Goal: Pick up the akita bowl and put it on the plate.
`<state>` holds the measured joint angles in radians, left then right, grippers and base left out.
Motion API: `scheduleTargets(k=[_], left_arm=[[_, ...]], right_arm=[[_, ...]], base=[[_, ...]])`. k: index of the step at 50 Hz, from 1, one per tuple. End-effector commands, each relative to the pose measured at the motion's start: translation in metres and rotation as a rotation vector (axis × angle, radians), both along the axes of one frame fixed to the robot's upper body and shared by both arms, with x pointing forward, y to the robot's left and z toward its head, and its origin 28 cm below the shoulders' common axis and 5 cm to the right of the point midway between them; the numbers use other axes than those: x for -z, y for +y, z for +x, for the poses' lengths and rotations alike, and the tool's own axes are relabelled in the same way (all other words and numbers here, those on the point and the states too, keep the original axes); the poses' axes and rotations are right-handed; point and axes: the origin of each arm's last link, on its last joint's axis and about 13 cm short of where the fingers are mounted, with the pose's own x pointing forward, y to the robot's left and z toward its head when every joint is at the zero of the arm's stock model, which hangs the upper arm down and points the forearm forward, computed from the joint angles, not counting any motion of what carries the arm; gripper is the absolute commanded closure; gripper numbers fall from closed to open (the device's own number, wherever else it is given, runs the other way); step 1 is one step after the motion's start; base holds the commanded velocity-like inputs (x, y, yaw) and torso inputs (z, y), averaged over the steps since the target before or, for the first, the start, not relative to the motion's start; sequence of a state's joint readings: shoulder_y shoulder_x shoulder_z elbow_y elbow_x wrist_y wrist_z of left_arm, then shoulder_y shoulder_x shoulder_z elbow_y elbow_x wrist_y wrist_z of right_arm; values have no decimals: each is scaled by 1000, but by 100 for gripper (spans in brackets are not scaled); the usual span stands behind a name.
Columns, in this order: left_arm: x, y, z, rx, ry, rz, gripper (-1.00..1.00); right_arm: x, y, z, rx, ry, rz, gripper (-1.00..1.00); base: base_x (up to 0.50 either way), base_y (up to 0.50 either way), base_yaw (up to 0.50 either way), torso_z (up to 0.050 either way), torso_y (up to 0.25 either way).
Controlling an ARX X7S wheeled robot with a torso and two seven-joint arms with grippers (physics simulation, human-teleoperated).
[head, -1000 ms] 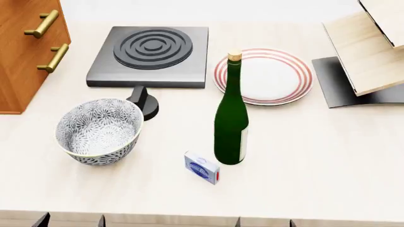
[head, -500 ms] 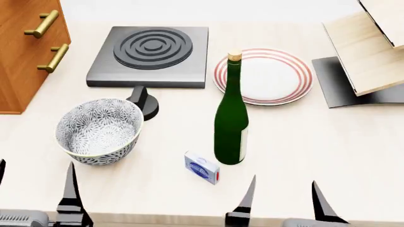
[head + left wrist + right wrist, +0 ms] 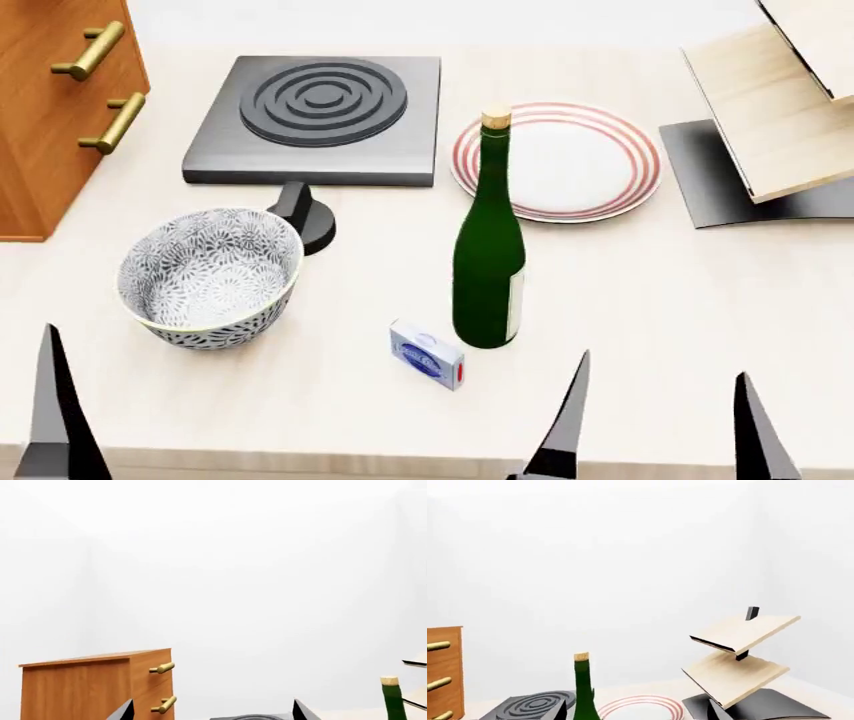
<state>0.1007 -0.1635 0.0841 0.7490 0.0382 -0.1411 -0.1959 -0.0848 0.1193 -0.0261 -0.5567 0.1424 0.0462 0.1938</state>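
Left pincer [image 3: 20,400] at the near edge, only one finger showing, so open or closed can't be told; right pincer [image 3: 661,420] spread wide, empty. Bowl [image 3: 210,277] sits on the surface [image 3: 667,310] just ahead of the left pincer, plate [image 3: 557,160] further back right, behind the bottle [image 3: 490,250]. Ceramic: probably stiff, slick, breakable; grip the rim wall.

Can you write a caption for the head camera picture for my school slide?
Flowery akita bowl waits near a green bottle, red-ringed plate behind, both open claws below.
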Motion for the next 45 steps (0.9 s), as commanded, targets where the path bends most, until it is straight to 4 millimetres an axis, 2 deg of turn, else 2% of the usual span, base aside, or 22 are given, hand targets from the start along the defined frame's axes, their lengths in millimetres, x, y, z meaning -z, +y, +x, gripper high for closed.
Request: scheduleTargets(k=[1,25,45], left_arm=[[-6,-1,-17,6,-66,3,-100],[-2,0,-13,7,-62,-7,-100],[1,2,-9,9,-42,-19,-100]], right_arm=[[-7,-1,-17,7,-79,10,-100],[-1,-1,-16,-2,-67,31,-100],[1,-2,-12,-15,-36,39,-100]], base=[[0,0,0,0,0],[0,0,0,0,0],[0,-152,0,0,0]])
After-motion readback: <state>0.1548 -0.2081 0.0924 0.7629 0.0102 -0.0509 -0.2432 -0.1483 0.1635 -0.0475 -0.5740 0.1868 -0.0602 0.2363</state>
